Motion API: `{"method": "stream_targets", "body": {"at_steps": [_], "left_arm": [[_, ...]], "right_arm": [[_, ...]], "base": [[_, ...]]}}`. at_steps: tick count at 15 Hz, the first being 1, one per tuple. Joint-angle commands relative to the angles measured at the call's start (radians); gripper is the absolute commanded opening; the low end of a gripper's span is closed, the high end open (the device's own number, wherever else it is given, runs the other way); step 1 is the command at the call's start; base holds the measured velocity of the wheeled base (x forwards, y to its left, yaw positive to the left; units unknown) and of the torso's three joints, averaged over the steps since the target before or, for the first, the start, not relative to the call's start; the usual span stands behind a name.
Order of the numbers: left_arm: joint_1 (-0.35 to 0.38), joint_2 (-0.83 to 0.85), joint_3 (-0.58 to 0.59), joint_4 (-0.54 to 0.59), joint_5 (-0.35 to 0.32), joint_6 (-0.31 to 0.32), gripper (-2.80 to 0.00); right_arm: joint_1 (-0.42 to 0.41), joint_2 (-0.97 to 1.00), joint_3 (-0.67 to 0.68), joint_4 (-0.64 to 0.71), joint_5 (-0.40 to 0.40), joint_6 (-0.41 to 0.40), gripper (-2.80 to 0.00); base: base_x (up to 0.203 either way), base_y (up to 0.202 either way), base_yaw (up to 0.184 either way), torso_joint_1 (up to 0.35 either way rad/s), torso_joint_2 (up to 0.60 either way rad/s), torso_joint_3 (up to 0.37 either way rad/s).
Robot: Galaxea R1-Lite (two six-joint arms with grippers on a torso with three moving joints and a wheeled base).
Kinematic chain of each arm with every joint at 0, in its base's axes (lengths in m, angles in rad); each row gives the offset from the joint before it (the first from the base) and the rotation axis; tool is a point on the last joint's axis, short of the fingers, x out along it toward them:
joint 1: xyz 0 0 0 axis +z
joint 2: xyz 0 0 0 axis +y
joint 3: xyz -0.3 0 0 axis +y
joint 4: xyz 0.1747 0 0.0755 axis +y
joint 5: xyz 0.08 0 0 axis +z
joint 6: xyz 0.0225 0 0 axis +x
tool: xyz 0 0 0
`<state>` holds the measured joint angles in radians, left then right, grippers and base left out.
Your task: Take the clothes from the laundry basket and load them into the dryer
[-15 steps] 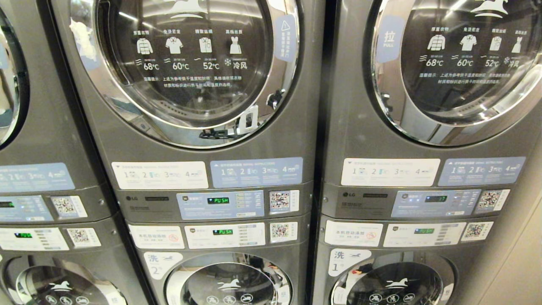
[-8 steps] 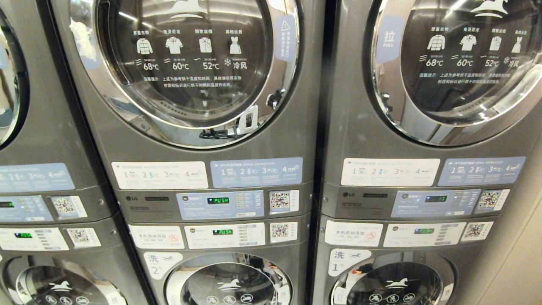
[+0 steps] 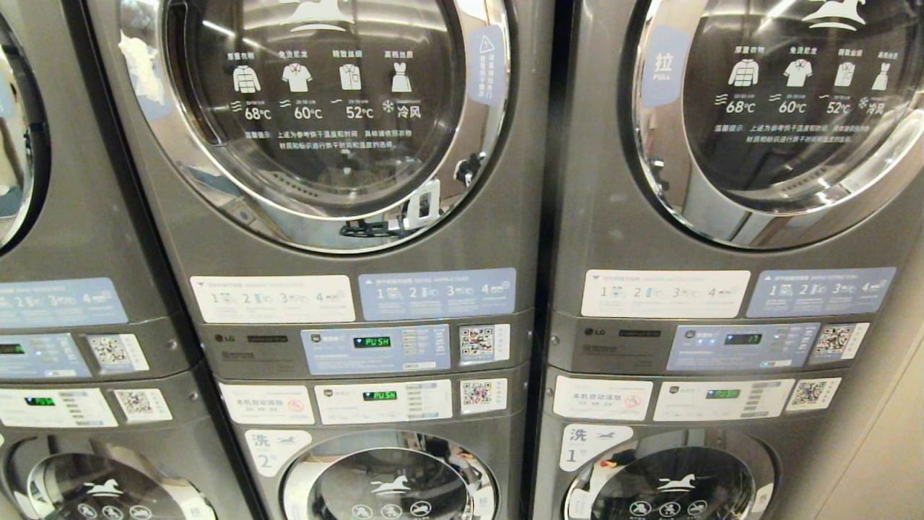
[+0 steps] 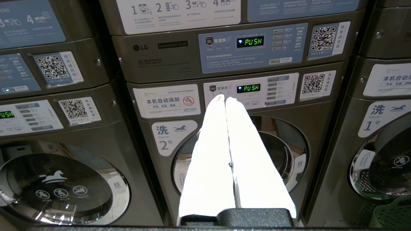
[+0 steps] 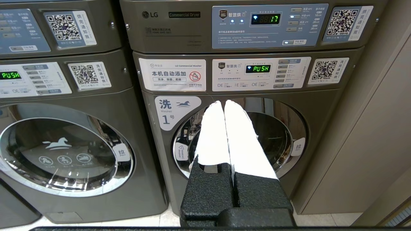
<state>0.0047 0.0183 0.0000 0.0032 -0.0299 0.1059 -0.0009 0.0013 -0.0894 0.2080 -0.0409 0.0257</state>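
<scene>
Nothing has shifted: both pincers [image 4: 222, 98] [image 5: 221, 102] closed, empty, facing stacked grey dryers [image 3: 346, 180].

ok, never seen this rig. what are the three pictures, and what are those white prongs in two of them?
It is a two-armed robot on wheels, facing a wall of stacked laundry machines. The head view looks at the dryer doors, all shut, with washers below. The other two pictures come from cameras on the wrists. The white prongs are each arm's fingers: the left gripper points at washer 2, the right gripper at washer 1. Both are pressed shut and hold nothing. A corner of a green laundry basket shows in the left wrist view. No clothes are visible.
</scene>
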Motion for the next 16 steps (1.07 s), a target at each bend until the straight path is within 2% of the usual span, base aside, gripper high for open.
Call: {"method": "stream_targets", "body": {"at_steps": [1,16], "left_arm": [[0.001,-0.018,0.0,0.0,0.001,-0.002,-2.8],[0.001,-0.018,0.0,0.0,0.002,-0.006,-2.8]], "right_arm": [[0.001,-0.001,0.0,0.001,0.0,0.0,-2.8],[-0.001,-0.001,-0.001,-0.002,-0.002,0.014,-2.8]], "base": [[0.0,0.0,0.0,0.0,0.0,0.0],[0.0,0.0,0.0,0.0,0.0,0.0]]}}
